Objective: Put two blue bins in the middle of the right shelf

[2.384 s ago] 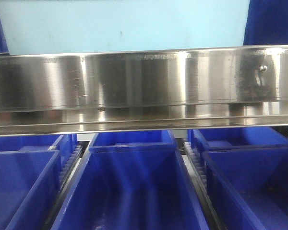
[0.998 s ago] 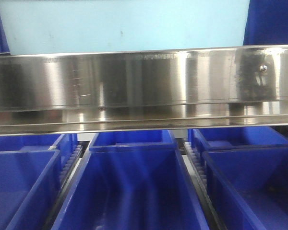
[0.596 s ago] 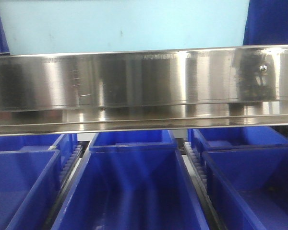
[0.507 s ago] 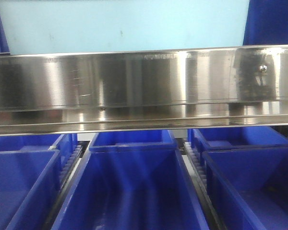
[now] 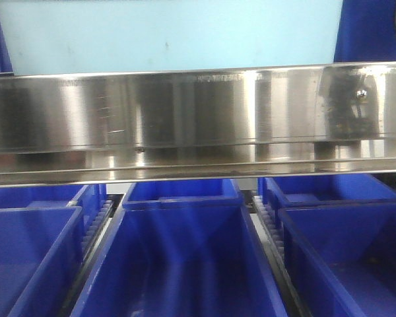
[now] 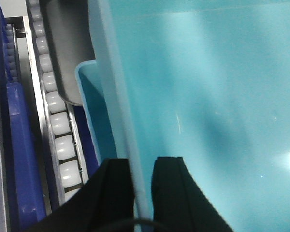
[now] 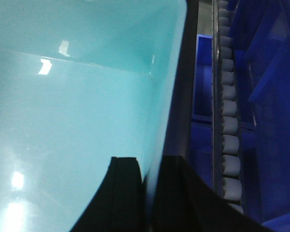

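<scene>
Warehouse storage racking: stainless shelf rail [image 5: 198, 112], rows of blue bins [image 5: 178, 264], roller track [image 6: 55, 121] just beside the left gripper [image 6: 142, 166].

front view: one light-blue bin [image 5: 165, 33], six dark-blue bins [image 5: 178, 264] below rail [image 5: 198, 119] (more slivers at edges), two roller tracks [image 5: 96, 228].

Front cam: a brushed steel shelf beam [image 5: 198, 119] runs 9 to 3 o'clock across mid-frame, w/ bright vertical streaks of reflected light along it. Below it I see one white roller track [image 5: 96, 228] at approx 7 o'clock and another track [image 5: 269, 228] at 5 o'clock. L wrist cam shows a roller line [image 6: 58, 123] at 9 o'clock, and R wrist cam shows a roller row [image 7: 227, 121] at 3 o'clock.
</scene>
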You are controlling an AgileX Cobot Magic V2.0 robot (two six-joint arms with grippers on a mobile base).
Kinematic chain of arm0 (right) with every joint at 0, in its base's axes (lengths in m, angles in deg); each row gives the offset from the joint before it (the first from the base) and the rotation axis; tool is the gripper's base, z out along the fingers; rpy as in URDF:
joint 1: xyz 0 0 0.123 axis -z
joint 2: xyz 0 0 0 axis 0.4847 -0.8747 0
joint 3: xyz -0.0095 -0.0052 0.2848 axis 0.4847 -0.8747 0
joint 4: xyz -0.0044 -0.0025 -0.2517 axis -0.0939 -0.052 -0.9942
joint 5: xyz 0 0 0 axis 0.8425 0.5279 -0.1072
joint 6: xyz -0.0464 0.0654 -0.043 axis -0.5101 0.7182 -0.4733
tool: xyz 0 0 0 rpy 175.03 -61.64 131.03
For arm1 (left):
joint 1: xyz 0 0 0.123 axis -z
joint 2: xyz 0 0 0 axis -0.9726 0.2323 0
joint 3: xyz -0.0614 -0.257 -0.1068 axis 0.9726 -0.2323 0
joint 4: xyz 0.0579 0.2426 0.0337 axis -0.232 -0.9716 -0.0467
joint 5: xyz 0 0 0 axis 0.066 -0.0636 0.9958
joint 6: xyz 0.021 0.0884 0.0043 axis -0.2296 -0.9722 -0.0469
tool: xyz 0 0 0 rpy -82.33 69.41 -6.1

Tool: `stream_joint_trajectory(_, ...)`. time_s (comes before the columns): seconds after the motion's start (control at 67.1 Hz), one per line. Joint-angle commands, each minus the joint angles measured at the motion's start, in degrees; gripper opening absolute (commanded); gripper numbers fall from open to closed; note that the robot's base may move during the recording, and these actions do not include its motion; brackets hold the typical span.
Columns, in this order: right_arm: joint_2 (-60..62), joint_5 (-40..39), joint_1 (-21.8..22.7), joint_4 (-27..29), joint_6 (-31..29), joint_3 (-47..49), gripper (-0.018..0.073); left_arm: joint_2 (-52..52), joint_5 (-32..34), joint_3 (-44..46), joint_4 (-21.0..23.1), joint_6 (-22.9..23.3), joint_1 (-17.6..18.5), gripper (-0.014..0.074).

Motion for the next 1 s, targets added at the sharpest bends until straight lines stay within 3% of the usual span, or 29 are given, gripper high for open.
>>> stream_joint_trajectory(0.0, 0.0, -0.8, 0.1, -2.7, -1.4, 0.4, -0.0142, -0.8, 0.6, 0.9, 3.3, -0.8, 0.0, -0.0095)
stream_joint_trajectory(0.089, 0.0, 0.1, 0.1, -2.7, -1.4, 0.4, -0.0081, -0.8, 0.6, 0.9, 2.9, -0.8, 0.0, -0.0014)
stream_joint_trajectory(0.164, 0.0, 1.1, 0.1, -2.7, -1.4, 0.4, 0.0025, -0.8, 0.6, 0.9, 2.8, -0.8, 0.0, 0.009)
stream_joint_trajectory(0.373, 0.6, 2.8, 0.1, -2.7, -1.4, 0.4, 0.0456, -0.8, 0.6, 0.9, 2.6, -0.8, 0.0, 0.0489)
stream_joint_trajectory(0.462, 1.8, 3.0, 0.1, -2.7, -1.4, 0.4, 0.0578, -1.0, 0.6, 0.9, 2.5, -0.8, 0.0, 0.0622)
stream_joint_trajectory(0.7, 6.1, 3.4, 0.1, -2.7, 1.7, 0.4, 0.0519, -4.4, 0.6, 0.9, -0.9, -0.8, 0.0, 0.0577)
stream_joint_trajectory(0.805, 7.9, 3.4, 0.1, -0.1, 1.8, 0.0, 0.0498, -6.9, 0.6, 0.9, -3.4, -0.8, 0.0, 0.0571)
stream_joint_trajectory(0.894, 9.5, 3.4, 0.1, 3.3, 1.8, -2.0, 0.0494, -10.0, 0.6, -2.3, -5.8, 0.0, -0.4, 0.0536)
stream_joint_trajectory(0.983, 9.5, 3.4, 0.1, 3.3, 2.2, -5.0, 0.0494, -11.6, 0.6, -6.6, -6.1, 0.0, -1.4, 0.0524)
